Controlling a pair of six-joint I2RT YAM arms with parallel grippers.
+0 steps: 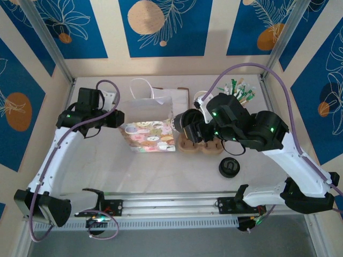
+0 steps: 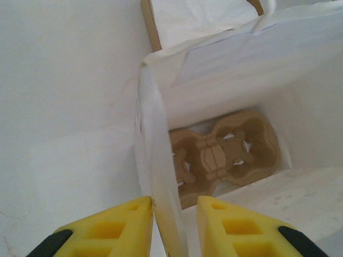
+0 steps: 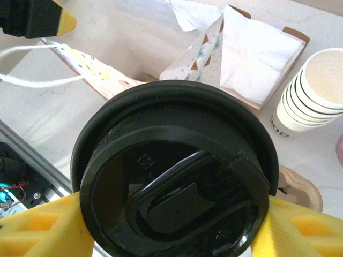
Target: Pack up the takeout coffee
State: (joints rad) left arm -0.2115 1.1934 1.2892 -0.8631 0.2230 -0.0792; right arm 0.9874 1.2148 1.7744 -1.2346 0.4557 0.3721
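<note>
Bag (image 1: pixel 149 138) mid-table, mouth up; left gripper (image 2: pixel 174 206) straddles its 9 o'clock wall, jaws narrow, can't tell if clamped. Takeout coffee (image 3: pixel 177 198), lid up, clamped in right gripper (image 3: pixel 171 227) just off the bag's 3 o'clock rim; drop target lies at 9 o'clock.

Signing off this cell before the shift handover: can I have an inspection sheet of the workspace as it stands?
Surface: white table, no spills seen.
Job's things: takeout coffee, lidded, held; paper bag open, pulp carrier inside.
Clutter: second carrier, loose black lid, white cups, napkins.
Grippers: right gripper shut on the takeout coffee; left gripper straddling the bag's wall.
Cables: purple cables looped over both arms.
Surroundings: blue printed panels, metal frame.
</note>
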